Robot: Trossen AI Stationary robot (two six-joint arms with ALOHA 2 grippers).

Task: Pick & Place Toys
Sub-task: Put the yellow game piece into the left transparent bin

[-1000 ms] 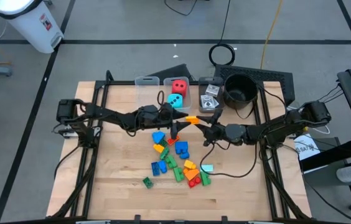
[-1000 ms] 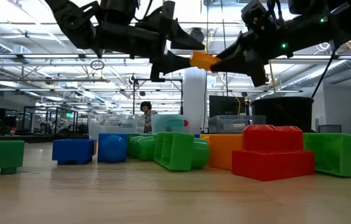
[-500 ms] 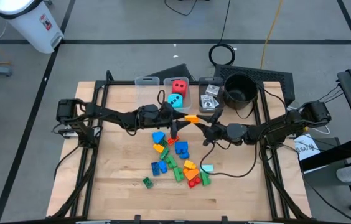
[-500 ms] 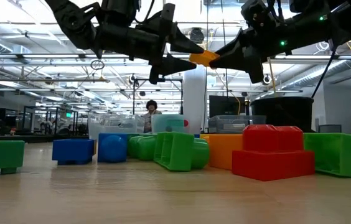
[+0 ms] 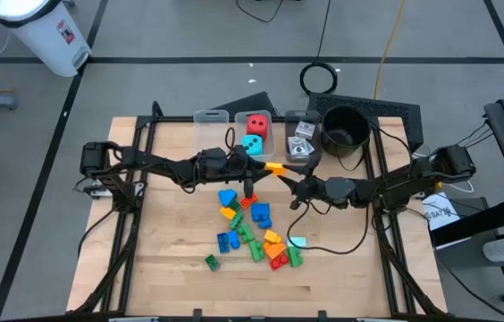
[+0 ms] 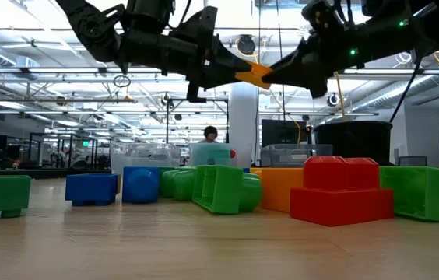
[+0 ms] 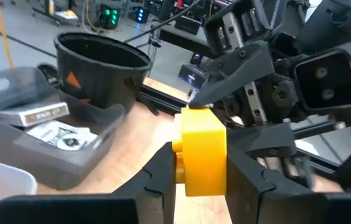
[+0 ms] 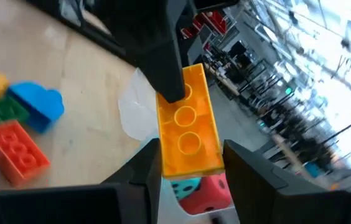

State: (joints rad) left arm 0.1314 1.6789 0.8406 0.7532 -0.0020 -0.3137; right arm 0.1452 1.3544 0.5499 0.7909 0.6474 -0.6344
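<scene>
An orange-yellow brick [image 5: 274, 167] hangs in the air over the table's middle, between my two grippers; it also shows in the low view [image 6: 252, 74]. My left gripper [image 5: 254, 172] comes at it from the table's left and is shut on it. My right gripper [image 5: 289, 182] comes from the right and is shut on its other end. Below lie loose bricks [image 5: 252, 228], blue, green, orange and red, flat on the wood. A red die [image 5: 256, 124] and a teal die [image 5: 252, 144] lie in a clear bin. My left gripper pinches the brick's left end [image 7: 187, 169] between its two fingers, one on each side face. The fingers lie about level, pointing toward the table's right. The brick is clear of the table. My right gripper pinches the brick's right end [image 8: 191, 163] between its two fingers, across the long sides, hollow underside toward its camera. The fingers point toward the table's left, about level. The brick is held well above the bricks on the table.
Clear bins [image 5: 212, 118] stand at the far edge, one with cards [image 5: 301, 134]. A round black pot [image 5: 344, 130] stands to their right. A pale card [image 5: 298, 241] lies by the brick pile. A person [image 6: 210, 137] shows far behind the table.
My left gripper has closed on the brick held by my right gripper. Its fingers stood open around the brick's left end and have shut on it. My right gripper has kept its hold.
</scene>
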